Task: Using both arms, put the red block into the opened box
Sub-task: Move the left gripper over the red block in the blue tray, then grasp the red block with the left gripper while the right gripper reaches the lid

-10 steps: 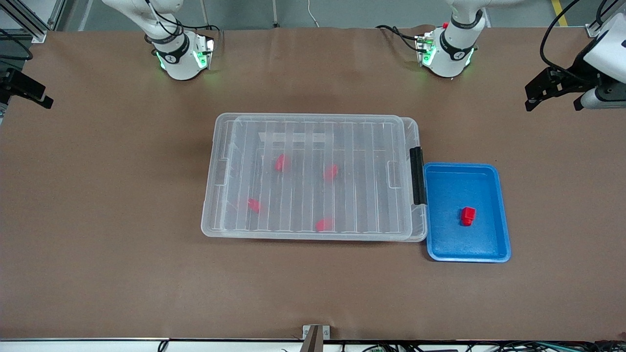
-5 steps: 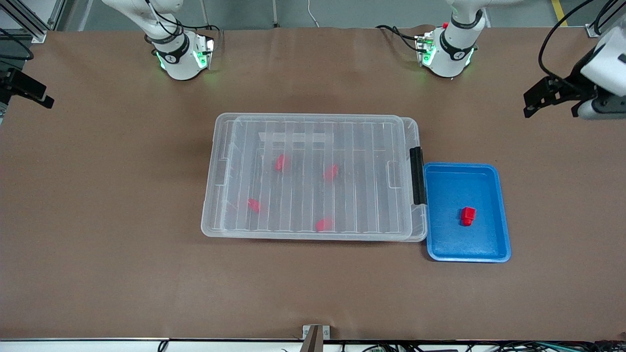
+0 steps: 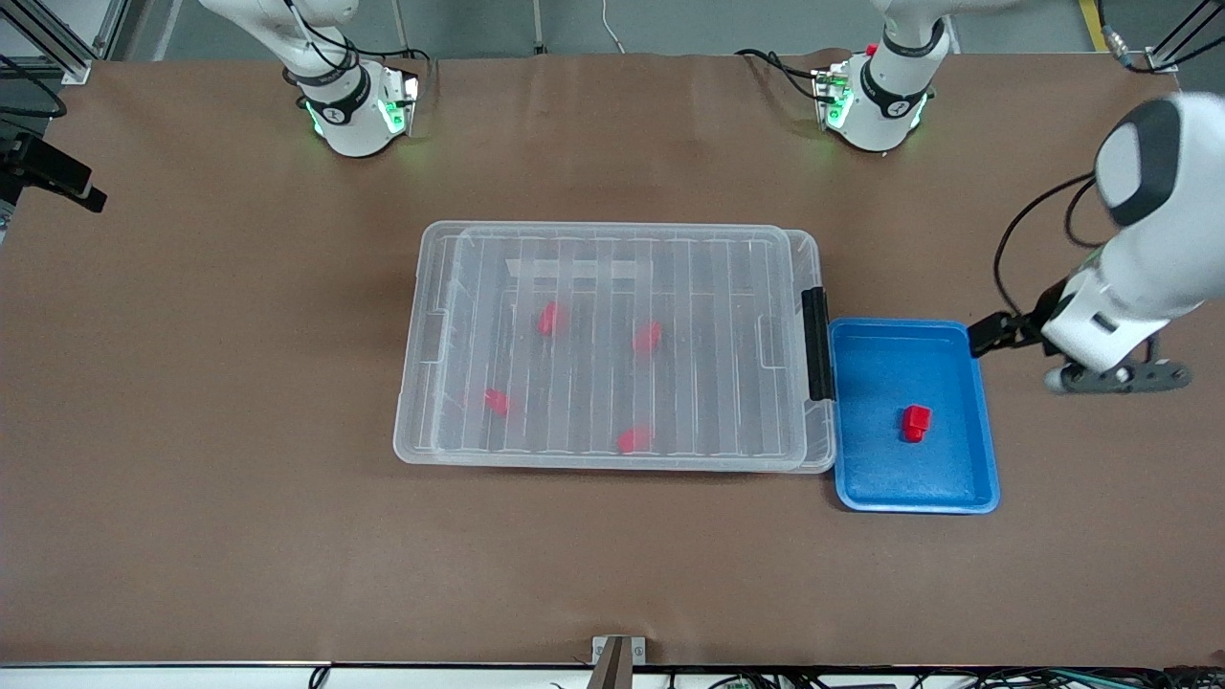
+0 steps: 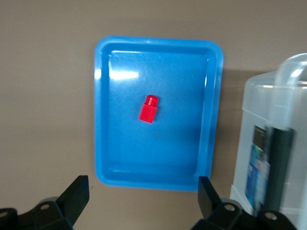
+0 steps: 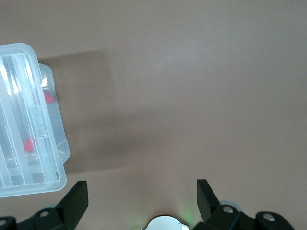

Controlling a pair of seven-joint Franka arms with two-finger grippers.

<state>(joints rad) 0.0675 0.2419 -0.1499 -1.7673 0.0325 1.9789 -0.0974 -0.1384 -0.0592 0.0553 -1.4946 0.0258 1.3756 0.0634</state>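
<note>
Left gripper [image 4: 141, 196]: fingers spread wide, empty, over the table just beside the blue tray [image 3: 986, 459]. Right gripper [image 5: 141, 199]: fingers apart, empty, over bare table near the box [image 3: 612, 239]. Red block [image 3: 916, 422]: in the tray. Box: lid on, touching the tray; four red pieces inside.

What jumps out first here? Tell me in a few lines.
The blue tray at the left arm's end of the table, with one red block in it, catches the eye first. Beside it lies the big clear box, lid on, four red blocks showing through it. The left gripper hangs open over the tray's edge; the right gripper waits open above the table.
</note>
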